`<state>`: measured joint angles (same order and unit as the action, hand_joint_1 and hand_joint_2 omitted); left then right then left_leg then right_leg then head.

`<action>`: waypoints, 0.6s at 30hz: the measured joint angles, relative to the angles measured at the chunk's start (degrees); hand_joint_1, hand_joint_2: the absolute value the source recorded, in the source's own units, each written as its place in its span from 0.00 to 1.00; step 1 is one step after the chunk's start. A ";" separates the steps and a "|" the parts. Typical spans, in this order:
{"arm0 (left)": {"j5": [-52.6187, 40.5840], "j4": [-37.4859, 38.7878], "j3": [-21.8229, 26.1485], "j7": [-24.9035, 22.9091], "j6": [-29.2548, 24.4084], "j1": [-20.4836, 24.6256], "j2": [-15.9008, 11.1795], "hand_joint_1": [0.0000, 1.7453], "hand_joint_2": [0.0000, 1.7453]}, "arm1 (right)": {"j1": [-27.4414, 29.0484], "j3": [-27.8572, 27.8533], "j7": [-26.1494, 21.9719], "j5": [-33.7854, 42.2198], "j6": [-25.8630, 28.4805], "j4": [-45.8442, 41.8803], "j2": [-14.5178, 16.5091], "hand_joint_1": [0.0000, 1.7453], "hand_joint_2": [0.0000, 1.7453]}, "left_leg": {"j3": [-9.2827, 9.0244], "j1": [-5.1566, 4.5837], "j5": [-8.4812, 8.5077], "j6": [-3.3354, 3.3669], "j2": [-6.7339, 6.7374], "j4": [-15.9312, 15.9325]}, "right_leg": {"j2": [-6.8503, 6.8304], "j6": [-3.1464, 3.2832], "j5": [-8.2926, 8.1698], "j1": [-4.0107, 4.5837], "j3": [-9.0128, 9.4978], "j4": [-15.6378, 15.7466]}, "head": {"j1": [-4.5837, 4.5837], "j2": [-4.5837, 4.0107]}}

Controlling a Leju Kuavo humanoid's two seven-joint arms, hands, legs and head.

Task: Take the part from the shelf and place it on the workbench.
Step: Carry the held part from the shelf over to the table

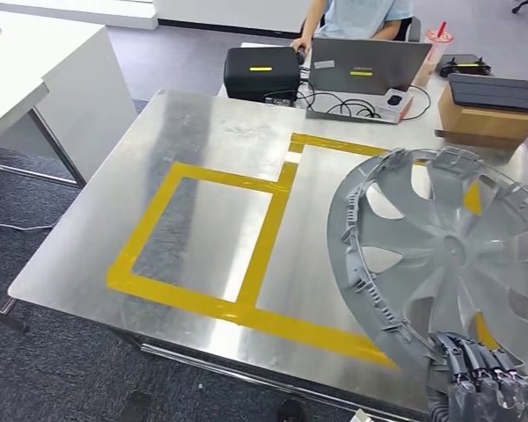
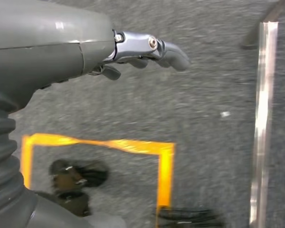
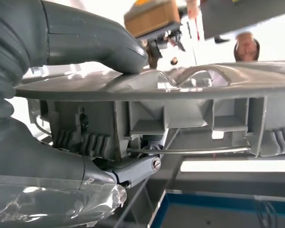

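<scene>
Hubcap [image 1: 447, 255] hangs over the table [image 1: 208, 149], right hand [image 1: 480, 382] gripping its near rim. Left hand [image 2: 148, 50] hangs loose, holding nothing.

Grey spoked part [image 1: 447, 255] above workbench [image 1: 201, 141]

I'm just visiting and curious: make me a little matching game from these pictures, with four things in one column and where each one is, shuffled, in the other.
Things:
1. grey wheel cover
2. yellow tape outline
3. black case
4. left hand

Places or states:
A. stuck flat on the metal workbench
B. hanging over the carpet floor, holding nothing
C. at the far end of the bench, beside the laptop
D. gripped at its rim by the right hand

Pairs: 1-D, 2-A, 3-C, 4-B
</scene>
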<state>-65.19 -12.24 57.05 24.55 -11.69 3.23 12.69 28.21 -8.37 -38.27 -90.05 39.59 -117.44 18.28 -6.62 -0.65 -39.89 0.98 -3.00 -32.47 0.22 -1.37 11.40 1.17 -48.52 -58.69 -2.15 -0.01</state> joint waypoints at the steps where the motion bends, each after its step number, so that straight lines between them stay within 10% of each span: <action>1: 0.00 0.01 0.04 -0.01 -0.07 0.52 0.10 0.00 1.00 | -0.05 0.04 0.04 0.00 0.00 -0.08 0.01 1.00 1.00 | -1.92 0.19 -0.92 -0.09 -0.18 0.52 | 0.00 0.24 0.08 0.48 -0.41 -1.51 | -0.24 0.01; 3: 0.00 -0.05 0.09 -0.02 -0.21 2.17 0.42 0.00 1.00 | -0.16 0.15 0.19 0.03 0.01 -0.42 0.01 1.00 1.00 | -2.03 0.86 -0.11 -0.26 -0.16 -3.64 | 0.11 0.80 4.82 1.08 -0.26 -5.58 | -0.54 0.04; 4: -0.01 -0.07 0.08 0.01 -0.25 2.82 0.58 0.00 1.00 | -0.16 0.17 0.28 0.06 0.01 -0.49 0.01 1.00 1.00 | 0.93 0.90 0.71 -0.56 0.39 -10.24 | 0.04 1.22 6.50 1.08 0.68 -5.89 | -0.33 0.02; 7: -0.01 -0.03 0.04 -0.02 -0.31 2.93 0.67 0.00 1.00 | -0.14 0.12 0.39 0.10 0.01 -0.44 0.01 1.00 1.00 | 16.97 0.57 -2.94 -1.65 2.51 -32.34 | -0.24 2.44 9.63 0.14 5.27 -4.46 | -0.41 0.01; 9: -0.01 -0.02 0.11 -0.13 -0.61 2.11 0.54 0.00 1.00 | -0.03 0.17 0.58 0.03 0.00 -0.26 0.01 1.00 1.00 | 26.01 0.50 -7.78 -1.45 2.74 -36.43 | -0.04 2.48 11.24 -0.49 9.14 -2.67 | -0.78 0.02; 11: 0.11 -0.02 0.23 -0.19 -1.08 1.58 0.25 0.00 1.00 | 0.06 0.22 1.24 0.02 -0.01 0.09 0.01 1.00 1.00 | 33.09 0.38 -8.51 -1.07 2.75 -34.99 | 0.09 2.06 12.69 -1.14 13.06 -0.70 | -1.00 0.02; 12: 0.24 -0.02 0.36 -0.20 -1.23 1.38 0.04 0.00 1.00 | -0.09 0.24 1.71 0.02 -0.01 0.34 0.01 1.00 1.00 | 36.42 0.20 -5.60 -1.16 2.82 -33.16 | 0.16 1.79 13.33 -1.43 14.54 0.13 | -1.00 0.01; 16: 0.74 0.15 1.12 -0.44 -1.27 0.23 -0.70 0.00 1.00 | -0.20 0.38 2.95 -0.03 -0.04 1.47 0.01 1.00 1.00 | 45.42 -0.10 16.60 -1.29 3.08 -23.24 | 2.09 0.79 15.93 -1.77 16.07 1.27 | -1.88 0.02; 18: 0.78 0.16 1.25 -0.45 -1.25 0.64 -0.66 0.00 1.00 | 0.03 0.51 3.27 -0.11 -0.05 1.66 0.01 1.00 1.00 | 45.39 0.20 18.05 -1.59 2.82 -22.15 | 2.75 0.29 17.24 -1.65 16.20 1.62 | -1.94 0.02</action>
<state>-64.42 -12.09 58.30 24.10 -12.93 3.87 12.03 28.23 -7.85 -35.00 -90.15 39.54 -115.79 18.29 38.77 -0.45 -21.84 -0.61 -0.18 -54.62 2.97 -1.08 28.64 -0.48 -32.33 -57.07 -4.09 0.02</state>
